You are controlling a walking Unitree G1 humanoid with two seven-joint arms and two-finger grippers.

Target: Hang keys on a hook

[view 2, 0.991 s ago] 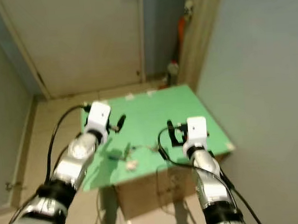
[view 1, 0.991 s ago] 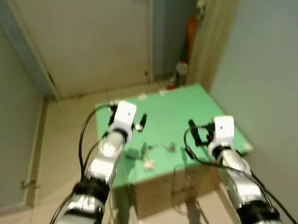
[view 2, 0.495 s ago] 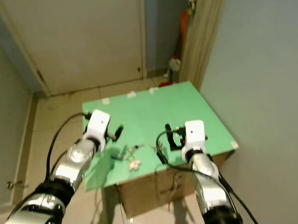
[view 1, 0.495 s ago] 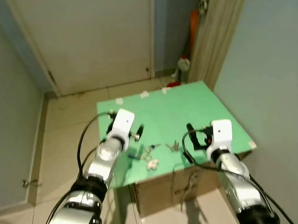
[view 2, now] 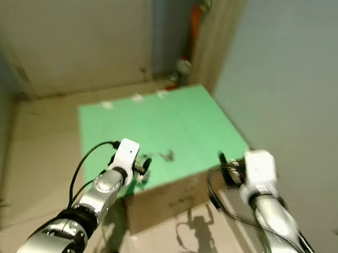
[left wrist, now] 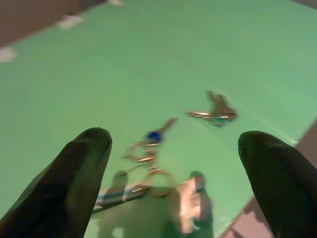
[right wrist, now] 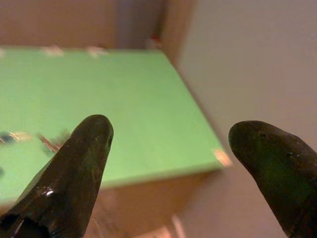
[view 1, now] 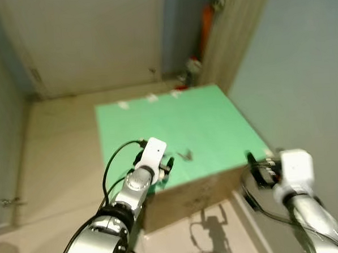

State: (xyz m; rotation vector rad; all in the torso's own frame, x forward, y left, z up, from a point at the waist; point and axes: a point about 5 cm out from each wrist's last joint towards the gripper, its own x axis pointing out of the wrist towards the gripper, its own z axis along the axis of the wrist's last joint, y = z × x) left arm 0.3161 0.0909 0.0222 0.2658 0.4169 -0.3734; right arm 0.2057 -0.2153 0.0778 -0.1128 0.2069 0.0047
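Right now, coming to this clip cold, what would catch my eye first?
The bright green table top on a cardboard box, set on the floor between a door and a pale wall. Near its front edge lies a bunch of keys with a blue tag, and a second small bunch a little apart. The left gripper hangs open just over the bunch, while the right gripper, also open, is off the table's front right corner.

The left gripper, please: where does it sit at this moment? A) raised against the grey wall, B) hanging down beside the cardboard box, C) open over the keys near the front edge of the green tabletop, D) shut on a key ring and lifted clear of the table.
C: the left gripper has its fingers spread wide with the keys lying between them on the green tabletop.
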